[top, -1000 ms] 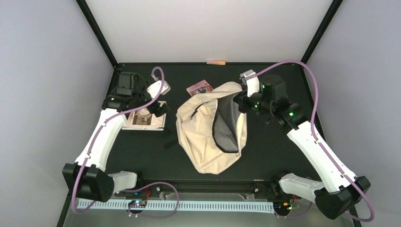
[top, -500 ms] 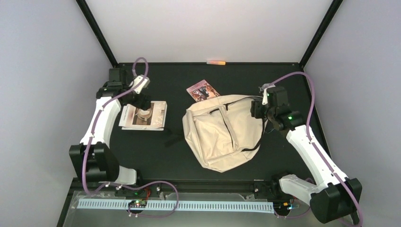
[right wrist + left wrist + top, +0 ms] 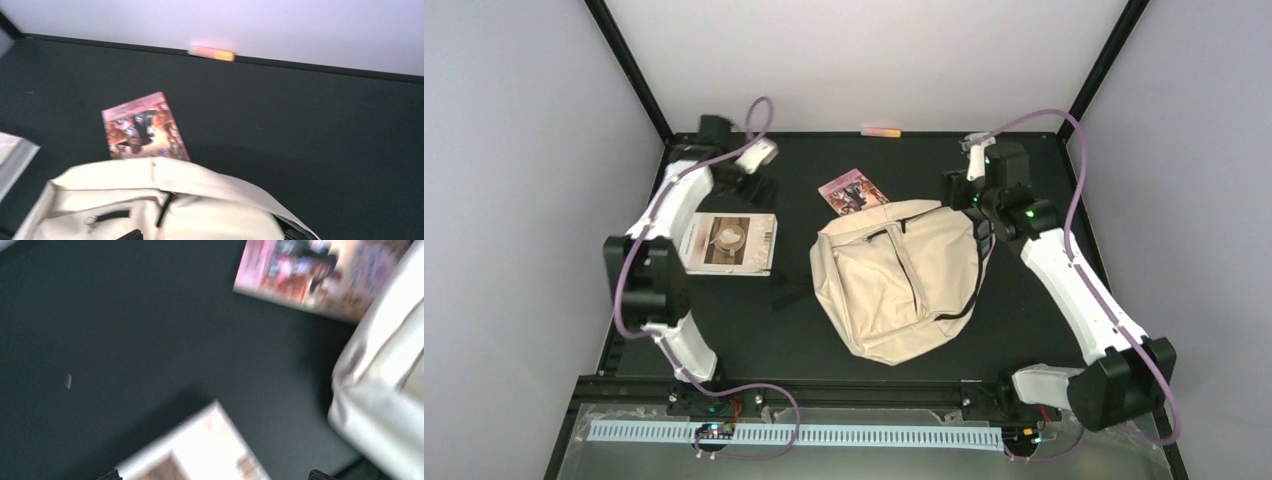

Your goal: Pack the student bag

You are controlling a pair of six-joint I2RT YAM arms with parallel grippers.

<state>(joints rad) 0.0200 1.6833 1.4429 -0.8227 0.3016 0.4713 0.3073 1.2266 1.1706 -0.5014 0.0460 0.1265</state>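
The student bag (image 3: 902, 280), cream fabric with dark zippers and a black strap, lies flat mid-table with its front pocket up. My right gripper (image 3: 960, 196) hovers open just over the bag's far right corner. In the right wrist view the bag (image 3: 175, 205) fills the bottom, and the gripper (image 3: 210, 236) spans the fabric without pinching it. My left gripper (image 3: 752, 186) is open over the dark table, behind a white book (image 3: 729, 243). The left wrist view is blurred; its gripper (image 3: 215, 475) holds nothing, and the white book (image 3: 200, 450) lies below.
A pink picture book (image 3: 852, 190) lies just behind the bag, partly tucked under its top edge (image 3: 142, 127). A small orange object (image 3: 881, 130) rests against the back wall. Black frame posts rise at both back corners.
A second ago my right gripper held the bag up, showing its dark inside. It has let go, and the bag now lies flat. My left gripper rose off the white book and moved back.
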